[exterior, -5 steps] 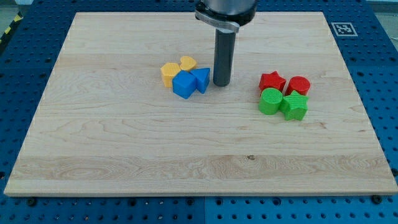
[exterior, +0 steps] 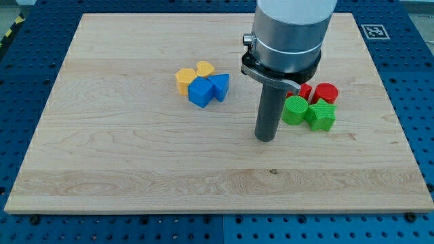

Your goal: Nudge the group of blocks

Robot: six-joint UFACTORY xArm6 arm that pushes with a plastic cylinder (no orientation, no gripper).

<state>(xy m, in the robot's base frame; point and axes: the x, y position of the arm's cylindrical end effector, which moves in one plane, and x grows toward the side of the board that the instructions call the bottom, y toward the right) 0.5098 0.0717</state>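
My tip (exterior: 265,138) rests on the wooden board (exterior: 122,169), just left of and slightly below the right-hand group, a small gap from the green cylinder (exterior: 294,110). That group also holds a green star (exterior: 321,116), a red cylinder (exterior: 326,93) and a red block (exterior: 305,91) partly hidden behind the rod. A second group lies to the tip's upper left: a yellow hexagon (exterior: 184,79), a yellow heart (exterior: 205,69), a blue cube (exterior: 200,92) and a blue triangle (exterior: 220,86), all touching.
The arm's grey body (exterior: 288,34) hangs over the board's upper right. A black-and-white marker tag (exterior: 374,31) sits at the board's top right corner. A blue pegboard surface (exterior: 413,102) surrounds the board.
The tip has moved down and to the right, away from the blue triangle toward the green cylinder. The blocks have not shifted.
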